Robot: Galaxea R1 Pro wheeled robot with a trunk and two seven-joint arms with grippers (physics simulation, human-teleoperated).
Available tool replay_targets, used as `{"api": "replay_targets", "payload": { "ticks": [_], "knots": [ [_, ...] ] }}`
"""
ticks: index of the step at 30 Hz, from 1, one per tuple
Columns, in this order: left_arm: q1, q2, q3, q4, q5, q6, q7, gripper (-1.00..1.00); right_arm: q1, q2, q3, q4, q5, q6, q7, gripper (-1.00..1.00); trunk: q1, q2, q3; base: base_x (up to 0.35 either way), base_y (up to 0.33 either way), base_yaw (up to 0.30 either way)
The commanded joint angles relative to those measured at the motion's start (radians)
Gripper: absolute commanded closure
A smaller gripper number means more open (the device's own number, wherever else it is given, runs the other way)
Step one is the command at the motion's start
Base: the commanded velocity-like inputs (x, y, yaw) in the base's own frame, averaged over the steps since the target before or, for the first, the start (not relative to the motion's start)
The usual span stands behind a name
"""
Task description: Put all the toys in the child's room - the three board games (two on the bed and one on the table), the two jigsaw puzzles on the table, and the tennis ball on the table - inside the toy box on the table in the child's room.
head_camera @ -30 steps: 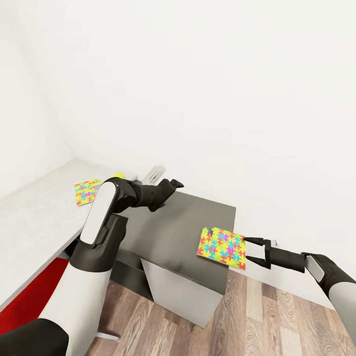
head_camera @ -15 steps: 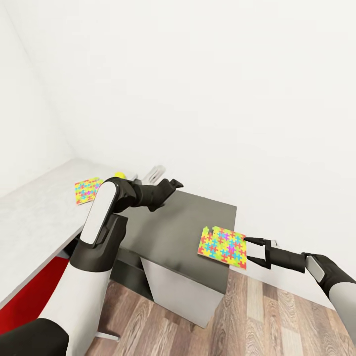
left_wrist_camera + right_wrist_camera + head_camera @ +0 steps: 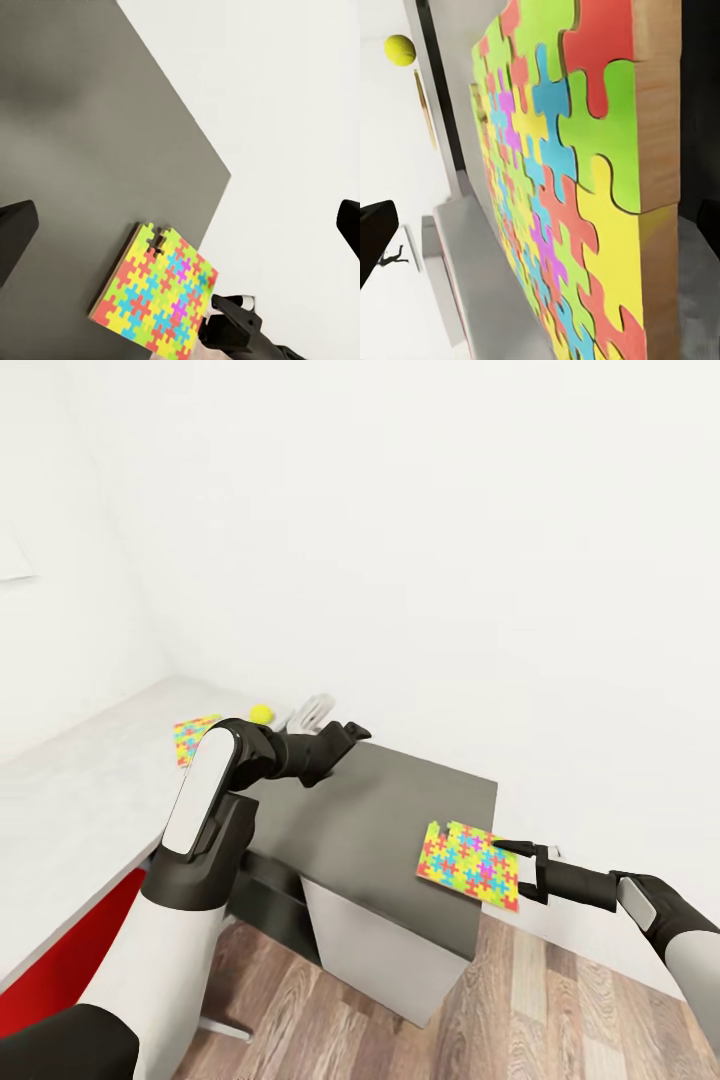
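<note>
— While I hold the right gripper (image 3: 505, 862) out, what's in it?
— Nothing, it's open at the edge of a jigsaw puzzle (image 3: 468, 864) over the grey toy box (image 3: 380, 830); your left gripper (image 3: 352, 732) hangs spread and empty.
— And on my table (image 3: 70, 800)?
— The second puzzle (image 3: 193, 737), the tennis ball (image 3: 261, 713) beside it.

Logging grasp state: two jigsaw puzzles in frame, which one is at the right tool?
The jigsaw puzzle over the dark grey toy box, not held, with the right tool open around its edge. The other puzzle lies flat on the white table near the tennis ball.
</note>
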Motion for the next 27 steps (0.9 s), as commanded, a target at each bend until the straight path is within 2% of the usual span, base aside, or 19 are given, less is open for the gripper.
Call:
{"api": "replay_targets", "payload": {
  "ticks": [1,6,7,21,27],
  "knots": [
    [-0.001,-0.001,0.001,-0.001,0.004,0.008,0.007,-1.00,-0.001,0.000,-0.004,0.000,0.005,0.003,0.004,-1.00,0.000,-0.001,-0.001,0.000,0.000,0.086],
    [-0.001,-0.001,0.001,-0.001,0.004,0.008,0.007,-1.00,-0.001,0.000,-0.004,-0.001,0.005,0.003,0.004,-1.00,0.000,-0.001,-0.001,0.000,0.000,0.046],
    [-0.001,-0.001,0.000,-0.001,0.005,0.009,0.006,-1.00,-0.001,0.000,-0.004,-0.002,0.005,0.003,0.004,1.00,0.000,-0.001,-0.001,0.000,0.000,0.022],
    [0.016,0.002,0.000,0.000,0.011,0.016,-0.029,-1.00,0.004,0.000,-0.004,-0.006,0.005,0.002,0.004,1.00,0.000,-0.001,-0.001,0.000,0.000,0.003],
    [0.022,0.003,0.001,-0.001,0.012,0.047,-0.034,-1.00,0.007,0.001,-0.002,-0.008,0.005,0.001,0.004,1.00,0.000,-0.001,-0.001,0.000,0.000,0.000]
  ]
}}
